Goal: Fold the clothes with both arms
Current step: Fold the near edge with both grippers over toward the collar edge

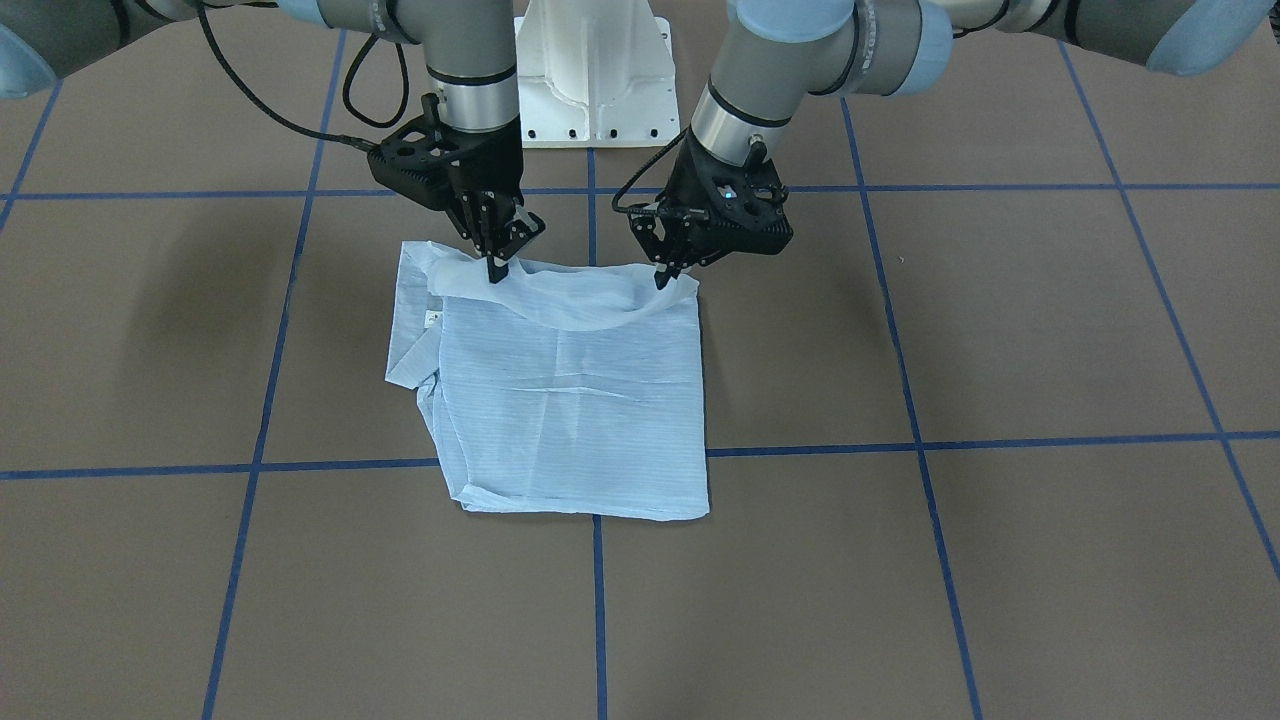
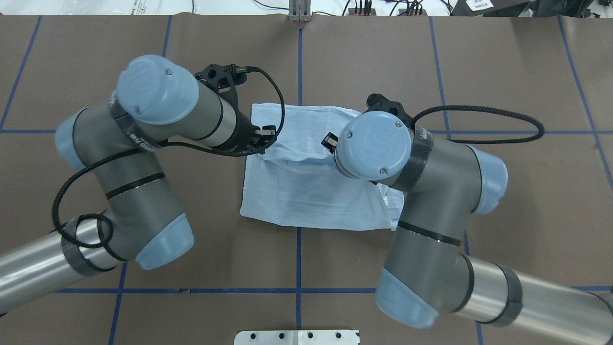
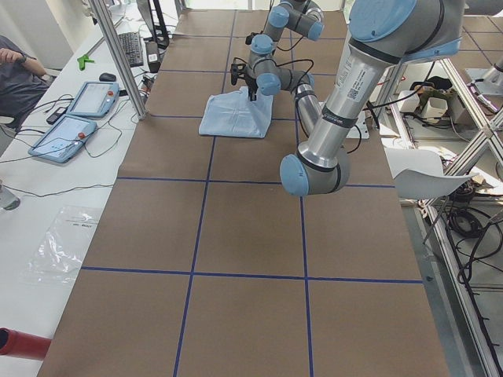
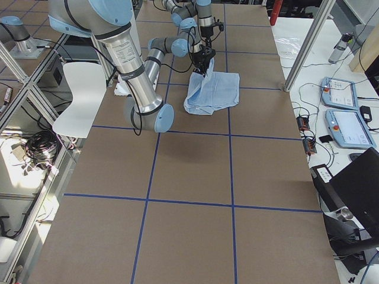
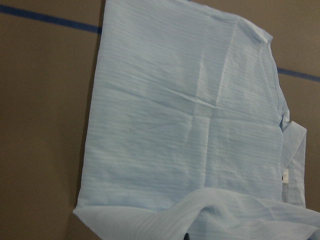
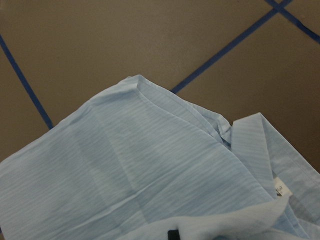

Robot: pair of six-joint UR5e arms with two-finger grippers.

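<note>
The clothes are one pale blue striped shirt (image 1: 570, 400), folded into a rough square on the brown table. Its edge nearest the robot's base is lifted off the table and sags between the two grippers. My left gripper (image 1: 663, 278) is shut on that edge at the corner on the view's right. My right gripper (image 1: 497, 268) is shut on the same edge near the other end. In the overhead view the shirt (image 2: 306, 191) lies between both wrists, which hide the fingertips. Each wrist view shows the shirt (image 5: 190, 125) (image 6: 125, 170) below, with the raised fold at the frame's bottom.
The white mounting pedestal (image 1: 595, 70) stands just behind the shirt. Blue tape lines (image 1: 600, 600) divide the brown table into squares. A side table holds two tablets (image 3: 78, 114), and a person's arm (image 3: 16, 63) rests there. A white chair (image 4: 80, 97) stands off the table.
</note>
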